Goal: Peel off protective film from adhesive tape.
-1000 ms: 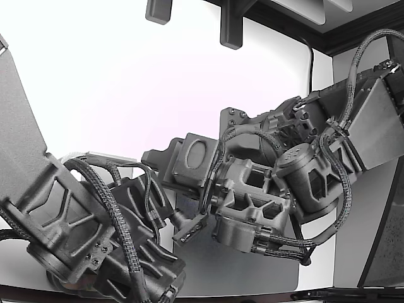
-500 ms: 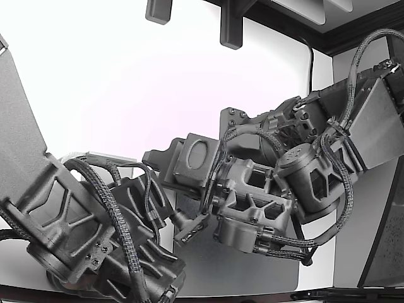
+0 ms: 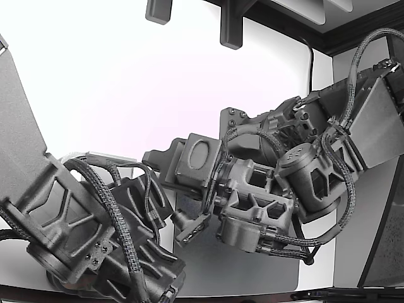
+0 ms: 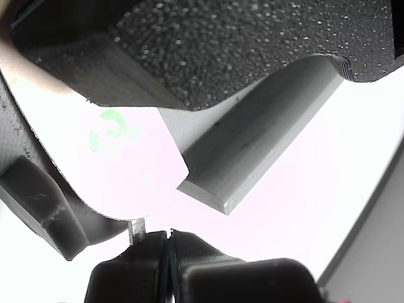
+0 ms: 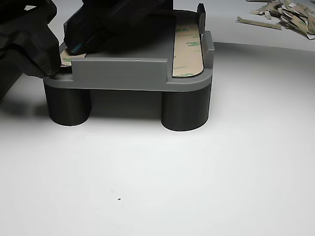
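A grey fixture [image 5: 123,73] stands on two black round legs in the other view. One tan adhesive tape strip [image 5: 187,49] with green print lies along its right side. The end of a second strip [image 5: 66,60] shows at the fixture's left corner, where black gripper parts crowd over it. In the wrist view my gripper [image 4: 167,243] has its fingertips pressed together at the edge of the washed-out, green-printed protective film [image 4: 113,132], beside a grey fixture wall [image 4: 252,145]. In the exterior view my gripper [image 3: 189,228] is mostly hidden between the two arms.
A pile of peeled film scraps [image 5: 285,17] lies at the far right of the white table [image 5: 172,187] in the other view. A second arm [image 3: 76,221] fills the exterior view's lower left. A black textured part [image 4: 240,44] hangs close over the fixture.
The arm on the exterior view's right has shifted slightly down and to the right, and its fingertip moved a little with it. The other arm has not moved.
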